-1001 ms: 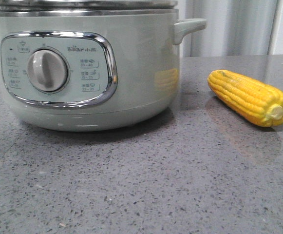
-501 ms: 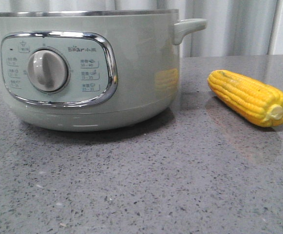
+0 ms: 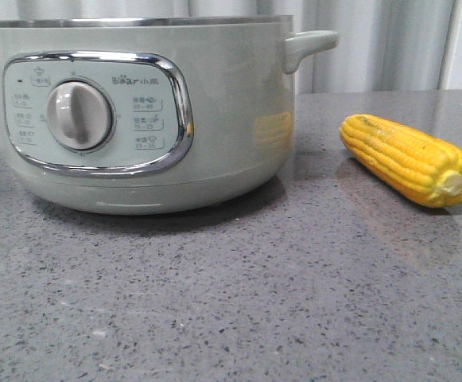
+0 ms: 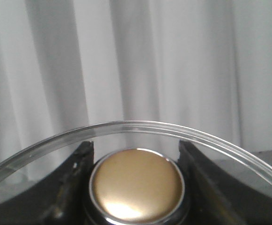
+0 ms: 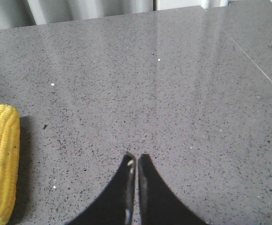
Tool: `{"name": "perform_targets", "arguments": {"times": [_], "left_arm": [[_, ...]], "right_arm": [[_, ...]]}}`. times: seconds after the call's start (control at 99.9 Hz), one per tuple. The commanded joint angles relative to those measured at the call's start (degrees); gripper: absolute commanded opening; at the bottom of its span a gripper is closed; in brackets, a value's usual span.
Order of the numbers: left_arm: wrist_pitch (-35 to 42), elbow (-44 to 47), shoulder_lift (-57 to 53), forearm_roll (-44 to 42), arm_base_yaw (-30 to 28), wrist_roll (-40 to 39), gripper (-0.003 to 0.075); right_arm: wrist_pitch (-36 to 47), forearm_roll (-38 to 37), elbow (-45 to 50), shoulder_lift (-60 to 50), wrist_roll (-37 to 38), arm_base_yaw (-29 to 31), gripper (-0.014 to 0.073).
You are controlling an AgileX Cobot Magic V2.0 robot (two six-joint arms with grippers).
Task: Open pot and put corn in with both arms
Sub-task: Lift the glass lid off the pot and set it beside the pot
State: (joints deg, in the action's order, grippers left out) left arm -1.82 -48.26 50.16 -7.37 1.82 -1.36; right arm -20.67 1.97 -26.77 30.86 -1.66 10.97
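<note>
The sage-green pot (image 3: 215, 119) stands at the left of the front view, its steel rim bare with no lid on it. The yellow corn (image 3: 405, 159) lies on the table to the pot's right, stub end toward the camera; it also shows in the right wrist view (image 5: 0, 159). My left gripper (image 4: 135, 154) is shut on the gold knob (image 4: 136, 185) of the glass lid (image 4: 140, 126), held up in front of the curtain. My right gripper (image 5: 136, 159) is shut and empty above the table, to the side of the corn. Neither gripper shows in the front view.
The grey speckled table (image 3: 231, 302) stretches in front of the pot and corn. A pale curtain (image 3: 374, 40) hangs behind. A seam in the table top (image 5: 253, 61) runs on the far side of my right gripper.
The lid, seen on the pot's rim a second ago, has risen out of the front view. The pot has shifted very slightly. The corn has not moved.
</note>
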Motion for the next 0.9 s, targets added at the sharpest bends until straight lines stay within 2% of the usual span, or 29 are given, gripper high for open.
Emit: {"name": "perform_targets", "arguments": {"times": [0.0, 0.25, 0.4, 0.711, 0.891], "left_arm": [[10.8, 2.4, -2.5, -0.1, -1.4, 0.1, -0.0020], [27.0, 18.2, -5.2, 1.6, -1.7, 0.1, -0.0020], [32.4, 24.2, -5.2, 4.5, -1.8, 0.1, -0.0020], [34.4, 26.3, 0.2, 4.9, -1.8, 0.1, -0.0020], [44.0, 26.3, 8.6, 5.0, -1.9, 0.1, -0.0020]], "right_arm": [[4.5, 0.2, -1.4, 0.6, -0.4, 0.3, -0.0074], [4.5, 0.2, -1.4, 0.6, -0.4, 0.3, -0.0074], [4.5, 0.2, -1.4, 0.6, -0.4, 0.3, -0.0074], [4.5, 0.2, -1.4, 0.6, -0.4, 0.3, -0.0074], [4.5, 0.2, -1.4, 0.6, -0.4, 0.3, -0.0074]]}}
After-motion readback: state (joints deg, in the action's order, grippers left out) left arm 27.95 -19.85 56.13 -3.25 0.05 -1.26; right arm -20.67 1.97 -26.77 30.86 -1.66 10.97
